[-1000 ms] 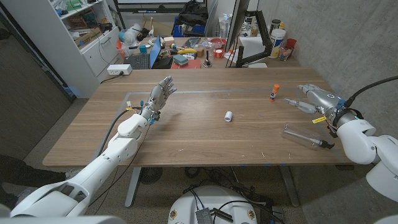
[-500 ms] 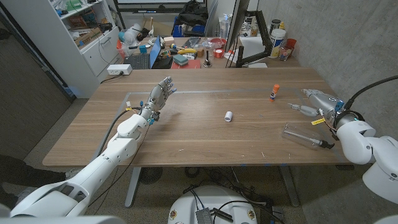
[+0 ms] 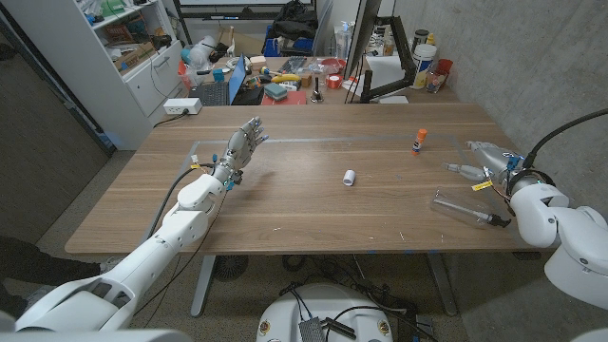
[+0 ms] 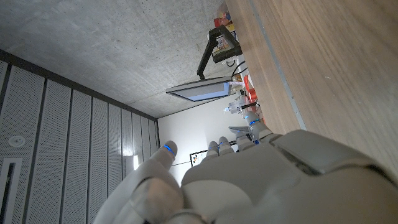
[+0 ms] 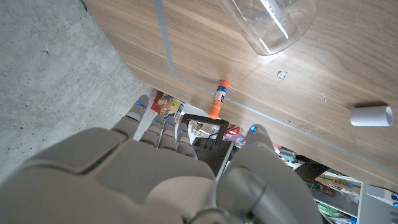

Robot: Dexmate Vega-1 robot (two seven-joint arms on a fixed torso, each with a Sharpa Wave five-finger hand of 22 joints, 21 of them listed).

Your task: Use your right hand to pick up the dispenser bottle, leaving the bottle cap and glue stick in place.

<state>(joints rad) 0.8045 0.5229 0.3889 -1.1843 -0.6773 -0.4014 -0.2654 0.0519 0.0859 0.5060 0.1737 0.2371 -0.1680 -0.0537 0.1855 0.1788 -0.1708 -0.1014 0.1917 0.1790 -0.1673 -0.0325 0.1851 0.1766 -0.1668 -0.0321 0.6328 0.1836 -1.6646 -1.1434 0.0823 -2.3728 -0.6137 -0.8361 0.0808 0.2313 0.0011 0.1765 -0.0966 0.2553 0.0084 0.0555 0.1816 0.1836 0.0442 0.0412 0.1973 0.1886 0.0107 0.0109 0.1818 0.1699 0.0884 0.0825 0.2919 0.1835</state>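
Pulling back toward the table's near right edge since a second ago, the right hand (image 3: 478,158) hovers empty with fingers spread, just beyond the clear dispenser bottle (image 3: 467,209) lying on its side. Bottle cap (image 3: 349,177), glue stick (image 3: 418,141) and open left hand (image 3: 243,146) are unchanged.

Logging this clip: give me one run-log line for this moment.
right hand: open, above dispenser bottle, not touching | left hand: open, idle | bottle cap, glue stick: in place

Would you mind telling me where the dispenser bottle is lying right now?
In the head view the clear dispenser bottle lies on its side near the table's front right edge, just in front of the right hand, with the glue stick farther back.
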